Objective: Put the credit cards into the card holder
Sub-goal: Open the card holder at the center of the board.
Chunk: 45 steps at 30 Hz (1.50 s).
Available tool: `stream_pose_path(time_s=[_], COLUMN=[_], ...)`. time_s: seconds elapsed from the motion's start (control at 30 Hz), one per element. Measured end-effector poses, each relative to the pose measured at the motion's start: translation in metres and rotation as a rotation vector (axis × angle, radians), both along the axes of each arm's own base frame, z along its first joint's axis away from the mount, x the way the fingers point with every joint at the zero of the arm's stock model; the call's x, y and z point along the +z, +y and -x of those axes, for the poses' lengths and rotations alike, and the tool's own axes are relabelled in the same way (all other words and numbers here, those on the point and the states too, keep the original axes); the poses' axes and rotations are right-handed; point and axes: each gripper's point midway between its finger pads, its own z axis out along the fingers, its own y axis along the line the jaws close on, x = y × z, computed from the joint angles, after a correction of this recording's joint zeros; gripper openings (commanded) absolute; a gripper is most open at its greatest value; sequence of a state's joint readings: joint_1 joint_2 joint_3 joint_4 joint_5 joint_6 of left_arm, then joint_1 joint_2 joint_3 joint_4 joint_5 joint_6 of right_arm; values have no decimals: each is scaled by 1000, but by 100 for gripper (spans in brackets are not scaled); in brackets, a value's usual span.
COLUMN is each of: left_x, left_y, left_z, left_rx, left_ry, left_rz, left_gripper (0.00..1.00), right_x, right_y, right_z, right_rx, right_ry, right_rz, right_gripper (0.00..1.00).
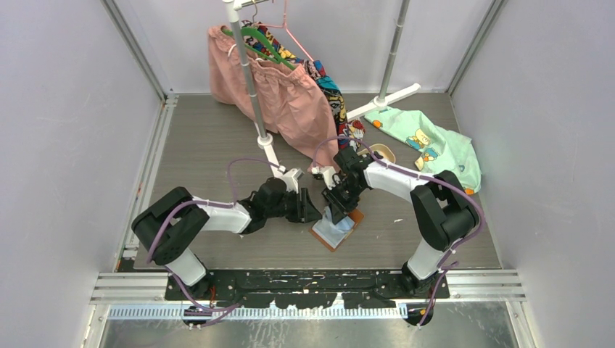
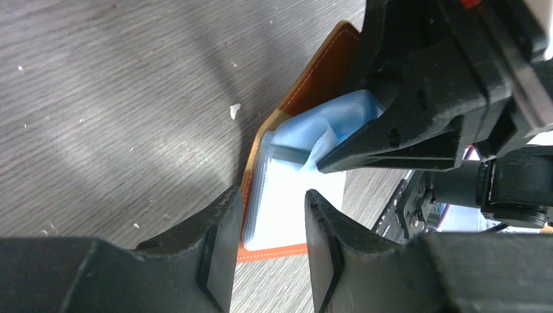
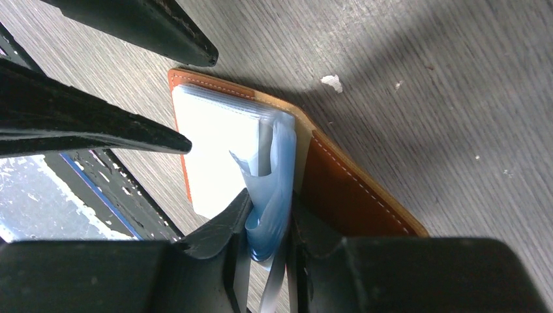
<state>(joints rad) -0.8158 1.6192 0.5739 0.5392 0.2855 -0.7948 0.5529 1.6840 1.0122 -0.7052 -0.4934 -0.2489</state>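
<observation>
Lying open on the bench [image 1: 217, 145], the card holder [image 1: 336, 232] has its bluish pockets [image 3: 277, 176] clamped in the right jaws; the left jaws stand apart just beside its stitched edge.

A card holder [image 3: 355, 195] of smooth tan-brown leather with pale stitching along its edge, on a table [image 3: 424, 78] with a matt grey wood-grain surface dotted with small white crumbs. Its inner pockets [image 3: 277, 150] are thin, limp, see-through bluish plastic with a soft sheen. The left gripper [image 2: 269, 202] and right gripper [image 3: 269, 212] look like hard matt black plastic. Farther back, a soft pink cloth skirt [image 1: 290, 101], a smooth silvery metal pole [image 1: 248, 72] and a crumpled mint-green printed cloth shirt [image 1: 435, 145]
</observation>
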Motion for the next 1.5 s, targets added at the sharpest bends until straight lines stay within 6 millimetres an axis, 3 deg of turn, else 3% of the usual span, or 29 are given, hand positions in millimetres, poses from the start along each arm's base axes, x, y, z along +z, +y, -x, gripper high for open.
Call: stream_pose_path(time_s=[0.47, 1.27, 1.5], left_x=[-14, -6, 8], left_y=[4, -9, -21], left_z=[13, 24, 22], left_rx=[-46, -104, -111], left_ry=[62, 119, 131], left_rz=[-52, 26, 116], left_gripper=[36, 31, 32], right_x=[0, 2, 5], right_y=[0, -1, -2], right_z=[-1, -1, 1], right_rx=[2, -15, -26], right_ry=[4, 29, 59], right_rz=[2, -18, -46], right_gripper=[27, 28, 29])
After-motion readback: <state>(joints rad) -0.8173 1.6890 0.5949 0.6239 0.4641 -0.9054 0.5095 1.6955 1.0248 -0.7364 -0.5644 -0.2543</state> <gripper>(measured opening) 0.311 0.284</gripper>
